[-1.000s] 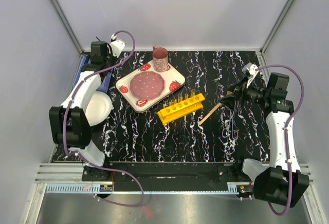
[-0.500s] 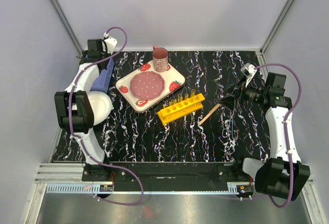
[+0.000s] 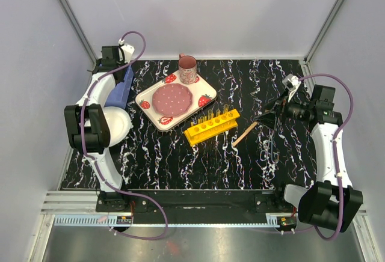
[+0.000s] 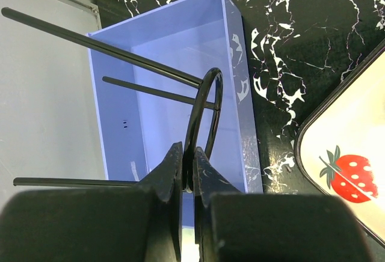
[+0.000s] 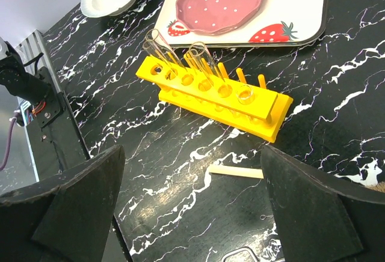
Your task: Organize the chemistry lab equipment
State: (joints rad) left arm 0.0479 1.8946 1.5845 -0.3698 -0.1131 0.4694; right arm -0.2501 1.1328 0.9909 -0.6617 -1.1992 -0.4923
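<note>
On the black marbled table (image 3: 228, 160) the blue box (image 4: 174, 39) sits at the far left corner. The left pincer (image 4: 187, 154) hangs right above it, pressed together on the ring of a slim dark metal tool (image 4: 102, 48). This is the relation to mind: the box runs lengthways away from the pincer, while the thin rods coming off the ring lie across it, and the longest reaches out past the box's left wall. I judge the tool would go in cleanly only with its rods turned along the box or tipped down inside the walls. The yellow rack (image 3: 212, 126), with clear tubes in some holes, stands mid-table, well apart from this arm. The brush (image 3: 245, 134) lies slantwise just right of the rack, its upper end close to the right pincer (image 3: 267, 118). That pincer is spread wide, holds nothing, and is plainly the nearer one to the brush.
</note>
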